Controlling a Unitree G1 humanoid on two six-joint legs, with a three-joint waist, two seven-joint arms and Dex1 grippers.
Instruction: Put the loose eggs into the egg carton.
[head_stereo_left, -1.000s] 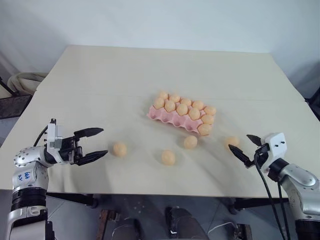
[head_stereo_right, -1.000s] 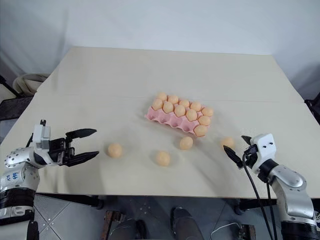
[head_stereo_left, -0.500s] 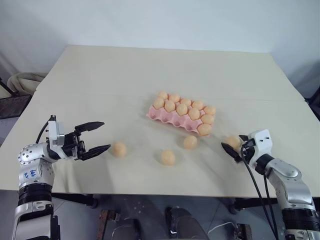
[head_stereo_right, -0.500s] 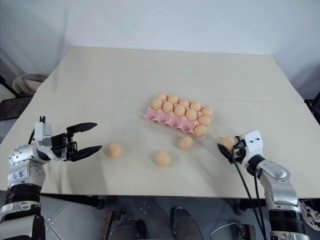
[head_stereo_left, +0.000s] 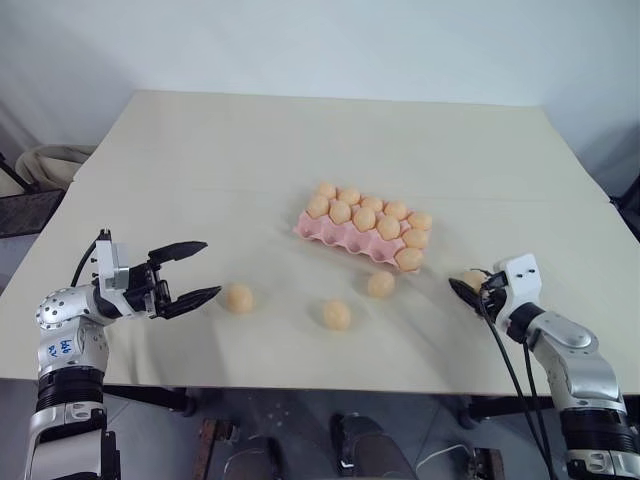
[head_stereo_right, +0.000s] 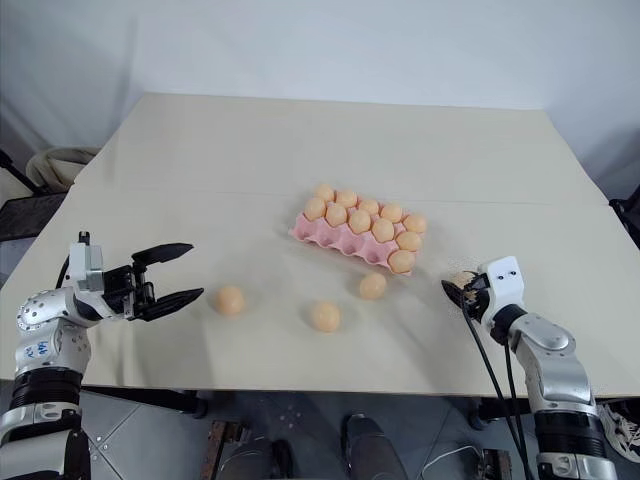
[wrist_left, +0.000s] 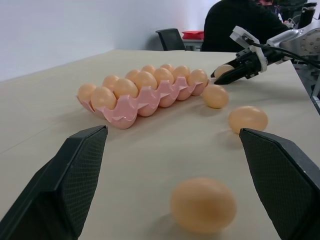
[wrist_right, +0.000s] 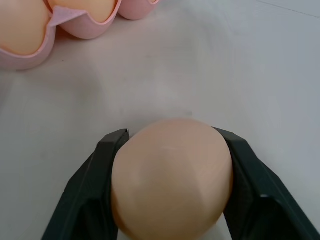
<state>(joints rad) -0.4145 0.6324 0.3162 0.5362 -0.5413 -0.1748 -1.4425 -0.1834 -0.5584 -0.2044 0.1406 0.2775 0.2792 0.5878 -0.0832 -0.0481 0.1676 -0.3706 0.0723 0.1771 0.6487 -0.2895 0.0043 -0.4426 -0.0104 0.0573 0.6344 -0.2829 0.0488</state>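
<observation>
On beige tabletop (head_stereo_left: 200, 160), right gripper (wrist_right: 170, 165) clamped on pale orange-tan egg (wrist_right: 171, 177) beside pink moulded egg carton (head_stereo_left: 345, 238), left gripper (head_stereo_left: 190, 272) spread wide, empty, near another loose egg (head_stereo_left: 238, 297).

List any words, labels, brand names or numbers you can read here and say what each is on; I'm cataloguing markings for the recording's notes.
Blue handwritten marks on the left arm's silver cuff: too small and blurred to read.
No readable text on the egg carton, the loose eggs, the table or the white housing behind the right claw.

Office or lab, office chair (wrist_left: 171, 38), plain table (head_stereo_left: 300, 150)
</observation>
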